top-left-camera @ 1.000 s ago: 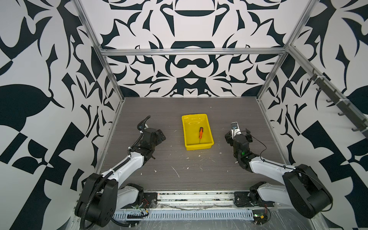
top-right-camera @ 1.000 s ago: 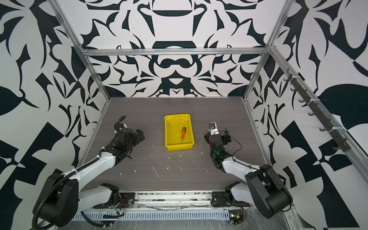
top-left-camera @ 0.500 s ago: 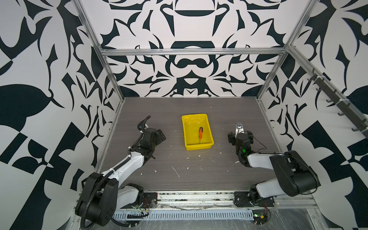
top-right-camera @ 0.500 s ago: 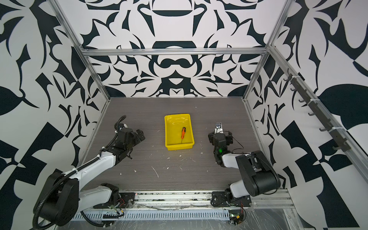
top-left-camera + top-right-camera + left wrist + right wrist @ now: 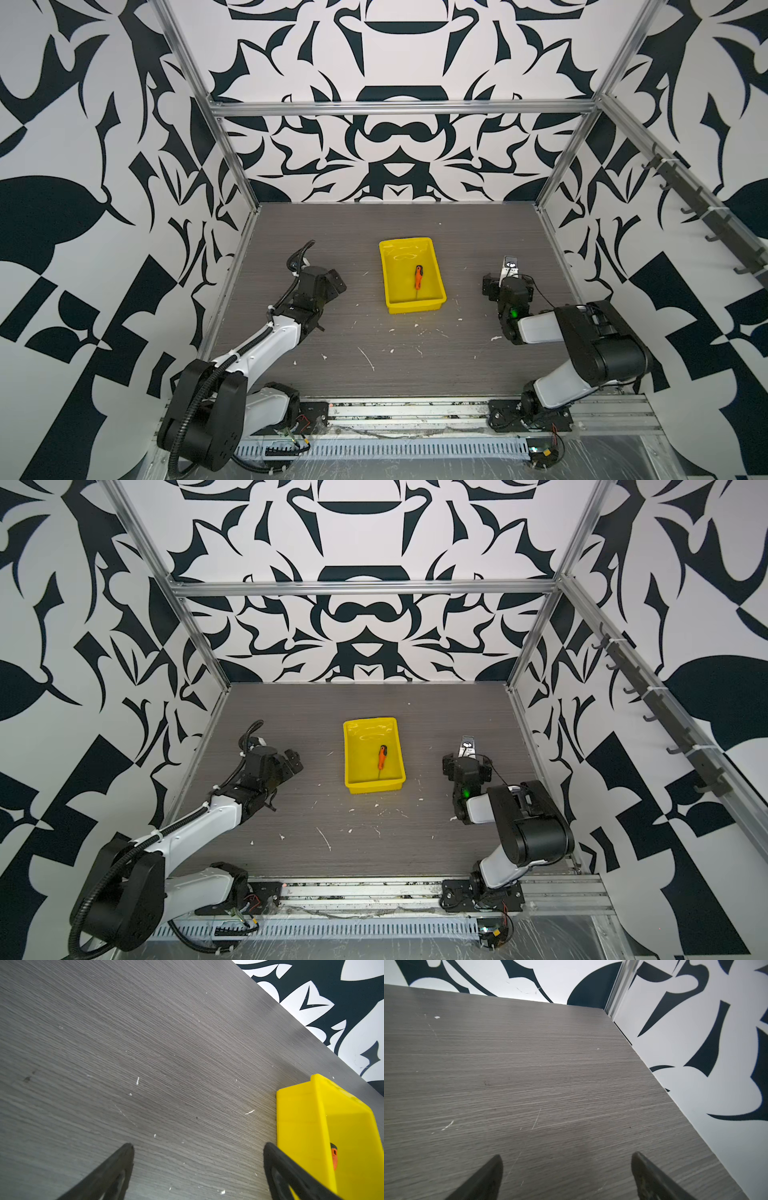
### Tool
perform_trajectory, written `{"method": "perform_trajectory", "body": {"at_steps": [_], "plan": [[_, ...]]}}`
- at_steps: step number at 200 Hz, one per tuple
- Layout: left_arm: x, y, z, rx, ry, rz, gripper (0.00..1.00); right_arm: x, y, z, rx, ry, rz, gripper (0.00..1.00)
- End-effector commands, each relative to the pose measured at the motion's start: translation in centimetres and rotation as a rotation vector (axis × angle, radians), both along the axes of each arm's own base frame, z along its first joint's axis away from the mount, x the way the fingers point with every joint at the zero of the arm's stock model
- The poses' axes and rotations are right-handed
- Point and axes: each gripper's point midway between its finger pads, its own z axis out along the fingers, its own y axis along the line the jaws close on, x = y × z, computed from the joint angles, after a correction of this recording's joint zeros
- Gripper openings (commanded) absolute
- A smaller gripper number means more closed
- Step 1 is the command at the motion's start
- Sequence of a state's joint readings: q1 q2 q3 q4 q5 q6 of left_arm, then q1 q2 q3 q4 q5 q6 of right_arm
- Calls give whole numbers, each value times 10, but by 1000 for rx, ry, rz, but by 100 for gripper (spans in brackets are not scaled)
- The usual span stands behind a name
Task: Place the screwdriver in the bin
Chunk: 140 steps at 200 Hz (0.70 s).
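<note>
Lengthwise in the bin [image 5: 400, 276], screwdriver [image 5: 418, 279], cap rearward, shaft frontward

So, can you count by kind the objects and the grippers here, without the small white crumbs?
bin: 1
screwdriver: 1, lying inside the bin
grippers: 2, the left gripper and the right gripper, both open
total: 4

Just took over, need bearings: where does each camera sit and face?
Top view: high over the front rail, facing down toward the back wall; bin, screwdriver inside it, left arm, right arm.
Top view: same head, aim, bin and arms.
Left wrist: on the left arm, facing over the table to the bin's side; open jaws show.
Right wrist: on the right arm, facing table and back right corner; open jaws show.
Shared: bin and screwdriver, top views and left wrist.
</note>
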State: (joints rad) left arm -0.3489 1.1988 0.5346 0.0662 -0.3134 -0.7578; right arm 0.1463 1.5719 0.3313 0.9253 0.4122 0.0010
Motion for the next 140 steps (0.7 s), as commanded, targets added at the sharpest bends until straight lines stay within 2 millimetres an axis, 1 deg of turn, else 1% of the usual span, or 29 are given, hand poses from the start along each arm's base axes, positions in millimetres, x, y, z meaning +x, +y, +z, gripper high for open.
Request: {"method": "perform_trajectory", "body": {"at_steps": [1, 12, 34, 43, 55, 65, 84, 94, 106, 118, 128, 140], "plan": [[2, 3, 15, -3, -23, 17, 100, 6, 2, 14, 18, -56, 2, 100], [2, 1, 19, -24, -58, 9, 100, 5, 2, 14, 20, -58, 1, 100], [5, -15, 28, -53, -182, -97, 100, 6, 2, 13, 17, -55, 5, 100], [5, -20, 34, -37, -218, -144, 100, 6, 2, 14, 17, -57, 5, 100], [5, -18, 42, 7, -227, -161, 100, 6, 3, 13, 17, -55, 6, 100], [5, -9, 51, 57, -222, -129, 100, 6, 3, 14, 17, -55, 6, 100], [4, 21, 72, 188, -242, -11, 100, 6, 2, 13, 17, -55, 5, 100], [3, 40, 79, 282, -253, 57, 100, 6, 3, 13, 17, -55, 7, 100], [1, 56, 84, 424, -269, 89, 100, 6, 3, 13, 17, -55, 7, 100], [1, 64, 86, 574, -279, 62, 100, 6, 3, 13, 17, -55, 6, 100], [-1, 74, 86, 628, -295, 115, 100, 6, 3, 13, 18, -55, 7, 100], [-4, 84, 87, 648, -325, 179, 100, 5, 3, 13, 17, -53, 6, 100]]}}
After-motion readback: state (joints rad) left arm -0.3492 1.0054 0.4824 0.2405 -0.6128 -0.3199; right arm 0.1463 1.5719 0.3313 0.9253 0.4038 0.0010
